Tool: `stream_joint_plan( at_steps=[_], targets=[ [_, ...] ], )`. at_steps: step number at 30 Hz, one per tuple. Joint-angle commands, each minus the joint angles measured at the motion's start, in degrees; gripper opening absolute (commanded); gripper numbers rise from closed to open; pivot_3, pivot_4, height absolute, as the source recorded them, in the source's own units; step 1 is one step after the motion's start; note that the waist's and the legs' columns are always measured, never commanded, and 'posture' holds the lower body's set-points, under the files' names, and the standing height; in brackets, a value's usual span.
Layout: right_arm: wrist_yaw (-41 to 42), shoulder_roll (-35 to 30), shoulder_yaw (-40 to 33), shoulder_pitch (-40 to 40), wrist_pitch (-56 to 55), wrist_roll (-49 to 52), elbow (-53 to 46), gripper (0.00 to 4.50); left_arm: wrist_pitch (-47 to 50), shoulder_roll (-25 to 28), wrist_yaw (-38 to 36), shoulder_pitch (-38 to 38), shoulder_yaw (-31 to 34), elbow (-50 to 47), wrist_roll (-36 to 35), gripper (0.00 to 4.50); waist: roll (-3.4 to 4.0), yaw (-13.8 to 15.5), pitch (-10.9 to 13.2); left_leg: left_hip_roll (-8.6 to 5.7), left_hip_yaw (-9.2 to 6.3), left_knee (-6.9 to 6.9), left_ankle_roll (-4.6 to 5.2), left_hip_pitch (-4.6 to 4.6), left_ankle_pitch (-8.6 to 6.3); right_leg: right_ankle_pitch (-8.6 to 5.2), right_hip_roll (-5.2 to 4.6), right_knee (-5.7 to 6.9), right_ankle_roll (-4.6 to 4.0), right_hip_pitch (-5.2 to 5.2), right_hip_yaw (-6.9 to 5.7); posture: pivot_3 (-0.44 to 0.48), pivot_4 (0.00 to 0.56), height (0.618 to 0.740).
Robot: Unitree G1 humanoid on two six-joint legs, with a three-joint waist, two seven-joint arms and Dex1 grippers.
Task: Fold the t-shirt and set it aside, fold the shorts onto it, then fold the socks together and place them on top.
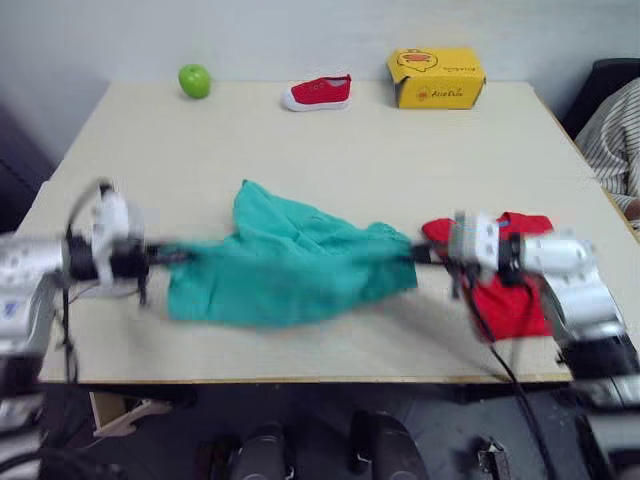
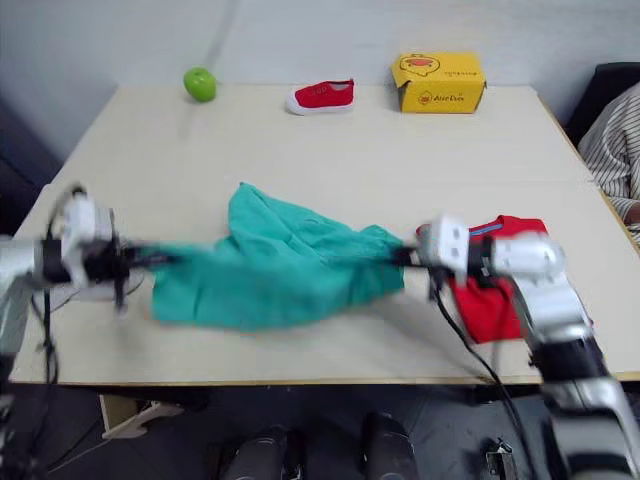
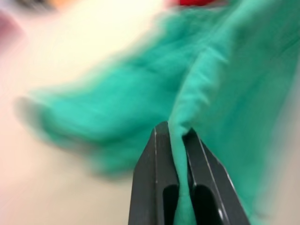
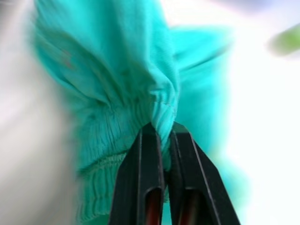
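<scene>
Teal-green soft cloth shorts [image 1: 285, 262] at centre of the head views, stretched between both grippers, lower edge draped on the pale wooden table [image 1: 330, 150].

Left gripper [image 3: 178, 140], centre-left of the head views: fingers closed tight on a thin fold of the shorts' edge. Right gripper [image 4: 161, 136], centre-right: fingers clamped on the gathered, ribbed waistband.

Bright red cloth t-shirt [image 1: 512, 290] lies folded at right of frame, partly under the right arm. The shorts' right end sits just beside it.

Handling, as a judgement: the shorts are light, limp and not fragile; they sag in the middle wherever unsupported. Waistband is the thicker, surer hold; the thin hem could slip from a pinch. Best taken at opposite corners, as now.

Containers: 1 yellow cardboard box [image 1: 436, 77] at upper right, closed; contents cannot be told. Small red shoe [image 1: 318, 93] and green apple [image 1: 194, 80] sit along the top of frame, well apart from the work.
</scene>
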Motion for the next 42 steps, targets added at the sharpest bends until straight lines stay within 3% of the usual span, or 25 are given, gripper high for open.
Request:
stream_joint_plan(
  at_steps=[1,3,7,11,12,15,17,19,21,23,27,30,36,42],
  targets=[
    [-10.07,2.34,-3.41,-11.67,-9.12,-4.93,11.9,0.0,-13.45,1.89,16.51,-16.85,0.35,18.33,10.06,0.06,-0.1,-0.56,-0.03,-0.01,0.0,0.02,-0.02,-0.29,0.0,0.0,0.03,0.08,0.0,-0.34,-0.08,0.0,0.15,0.74],
    [-15.36,3.01,-3.29,-18.29,-15.71,-8.85,19.7,0.0,-18.21,2.42,23.17,-24.67,0.08,27.16,12.98,0.06,-0.1,-1.17,-0.03,-0.14,0.11,-0.09,-0.01,-0.64,-0.01,0.01,0.01,0.1,0.01,-0.83,-0.19,0.0,0.15,0.74],
    [-33.14,2.06,-4.11,-30.37,-28.66,-18.03,31.59,0.0,-26.28,2.9,32.16,-38.73,5.91,36.54,8.96,0.06,-0.21,-2.48,0.09,-0.39,0.24,-0.44,0.07,-0.63,-0.08,-0.01,-0.2,0.09,0.05,-0.9,-0.54,0.0,0.15,0.74],
    [-41.31,0.51,-2.37,-32.89,-36.57,-24.26,37.16,0.0,-33.14,5.75,31.15,-41.16,7.37,37.78,8.03,0.06,-0.25,-3.41,0.11,-0.49,0.06,-0.9,0.08,-0.7,-0.08,-0.05,-0.33,0.08,0.11,-0.97,-0.85,0.0,0.15,0.74],
    [-41.86,0.54,-1.78,-31.86,-38.46,-25.15,37.19,0.0,-33.74,6.11,27.54,-39.13,8.24,36.59,6.21,0.06,-0.25,-3.62,0.11,-0.5,0.06,-0.94,0.08,-0.61,-0.08,-0.05,-0.34,0.08,0.12,-0.86,-0.91,0.0,0.15,0.74],
    [-36.57,2.21,0.47,-26.92,-39.98,-23.14,36.77,0.0,-32.85,6.36,16.67,-27.77,9.85,30.81,0.74,0.06,-0.24,-3.85,0.11,-0.63,0.07,-0.98,0.17,-0.36,-0.03,-0.09,-0.45,0.09,0.19,-0.64,-0.89,0.0,0.15,0.74],
    [-28.62,4.09,2.73,-19.76,-39.59,-19.06,34.76,0.0,-30.52,5.97,7.44,-11.09,9.36,21.23,-2.81,0.06,-0.23,-4.25,0.11,-0.65,0.04,-0.92,0.25,-0.1,0.04,-0.11,-0.49,0.03,0.22,-0.39,-0.74,0.0,0.15,0.74],
    [-21.39,5.2,4.62,-13.21,-38.52,-15.4,32.2,0.0,-29.71,6.01,2.91,3.26,9.03,11.91,-4.58,0.06,-0.24,-4.28,0.25,-0.63,0.01,-0.88,0.27,0.47,0.06,-0.15,-0.47,0.02,0.27,0.23,-0.52,0.0,0.15,0.74],
    [-15.45,5.28,6.52,-6.47,-38.12,-12.68,28.92,0.0,-27.28,6.83,-2.33,17.27,8.26,1.87,-6.14,0.06,-0.31,-4.37,0.37,-0.37,0.1,-0.79,0.35,0.38,0.22,-0.14,-0.5,-0.03,0.3,0.15,-0.29,0.0,0.15,0.74],
    [-11.19,3.26,9.07,-0.17,-41.23,-12.51,25.04,0.0,-19.09,9.47,-6.56,31.41,9.51,-10.23,-8.29,0.06,-0.3,-3.88,0.42,-0.29,0.11,-0.74,0.34,0.41,0.22,-0.14,-0.51,0.1,0.3,0.13,-0.2,0.0,0.15,0.74],
    [-6.56,-0.27,9.25,6.88,-40.56,-9.71,19.27,0.0,0.54,13.55,-7.25,46.09,17.55,-28.43,-15.81,0.06,-0.35,-2.53,0.63,-0.14,0.07,-0.53,0.32,0.39,0.21,-0.15,-0.5,0.02,0.28,0.19,-0.02,0.0,0.15,0.74],
    [0.2,-4.65,8.94,13.68,-35.99,-2.9,12.49,0.0,15.69,16.12,-13.26,59.58,24.75,-39.34,-18.68,0.06,-0.26,-1.3,0.64,0.04,-0.07,-0.14,0.27,0.44,0.09,-0.16,-0.45,0.03,0.26,0.42,0.11,0.0,0.15,0.74],
    [11.35,-12.88,6.99,25.82,-24.68,9.25,-0.2,0.0,31.45,16.55,-17.81,69.49,32.56,-46.26,-20.77,0.06,-0.2,-0.39,0.68,0.21,-0.09,-0.06,0.13,0.61,-0.1,-0.27,-0.24,-0.19,0.09,0.58,0.03,0.0,0.15,0.74],
    [12.51,-15.41,3.88,34.56,-18.29,13.13,-9.43,0.0,44.7,19.07,-19.66,71.39,34.81,-48.73,-21.42,0.06,-0.21,-0.46,0.68,0.29,-0.04,-0.07,0.01,0.67,-0.17,-0.32,-0.14,-0.17,0.01,0.55,-0.03,0.0,0.15,0.74]
  ],
)
